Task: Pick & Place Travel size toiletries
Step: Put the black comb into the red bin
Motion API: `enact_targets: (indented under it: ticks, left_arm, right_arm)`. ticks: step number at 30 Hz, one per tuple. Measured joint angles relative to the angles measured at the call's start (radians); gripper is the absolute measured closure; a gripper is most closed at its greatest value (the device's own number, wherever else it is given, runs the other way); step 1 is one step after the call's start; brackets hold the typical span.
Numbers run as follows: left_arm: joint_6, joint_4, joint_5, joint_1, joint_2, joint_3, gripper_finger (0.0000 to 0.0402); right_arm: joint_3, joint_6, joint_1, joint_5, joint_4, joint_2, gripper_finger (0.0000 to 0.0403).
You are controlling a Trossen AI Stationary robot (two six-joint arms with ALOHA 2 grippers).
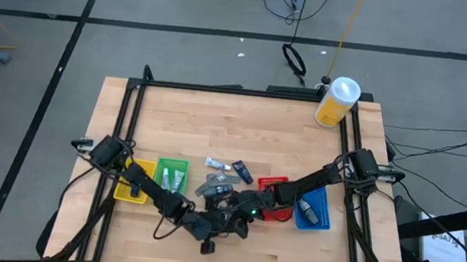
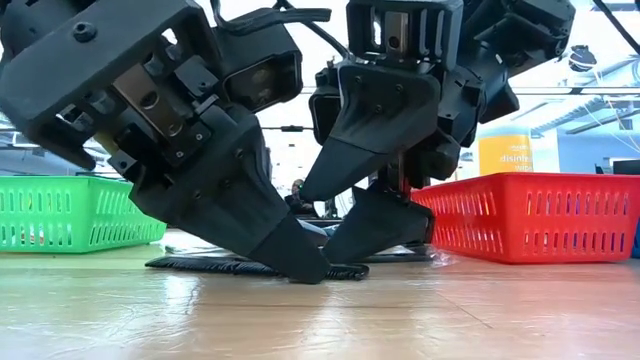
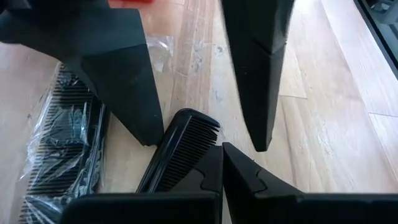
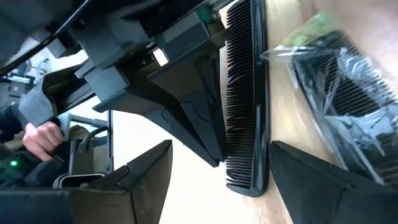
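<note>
A loose black comb (image 4: pixel 245 99) lies flat on the wood near the table's near edge, between the green bin (image 1: pixel 171 175) and the red bin (image 1: pixel 272 195). Beside it is a clear packet of combs (image 4: pixel 342 93). Small tubes (image 1: pixel 217 163) lie farther back on the table. My left gripper (image 3: pixel 222 149) is shut, with its tips down at the comb. My right gripper (image 4: pixel 222 144) is open and stands astride the same comb, one finger on each side, touching nothing that I can see. My left gripper touches the black comb on its toothed edge (image 4: pixel 225 140), partway along it, with the shut fingertips (image 3: pixel 211 168). It slants down from the table's left. The comb lies flat on the table (image 2: pixel 250 268), alongside the fingers and not between them.
A yellow bin (image 1: pixel 134 182) sits left of the green one and a blue bin (image 1: pixel 312 209) right of the red one. A yellow canister with a white lid (image 1: pixel 337 102) stands at the far right corner. A person's hand (image 4: pixel 40 137) shows beyond the table.
</note>
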Motion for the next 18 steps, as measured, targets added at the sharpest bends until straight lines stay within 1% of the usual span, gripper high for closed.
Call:
enact_targets:
  ticks: [5,11,18]
  left_arm:
    - [0.015,0.037,-0.002,-0.009,0.002,0.000,0.0387]
    - [0.023,0.041,0.001,-0.010,0.003,0.000,0.0399]
    - [0.025,0.044,0.003,-0.010,0.002,0.001,0.0387]
  right_arm:
    - [0.000,0.008,-0.011,-0.019,0.000,0.000,0.0149]
    - [0.003,0.008,-0.025,-0.040,-0.017,-0.002,0.0149]
    - [0.003,0.017,-0.028,-0.053,-0.021,-0.003,0.0149]
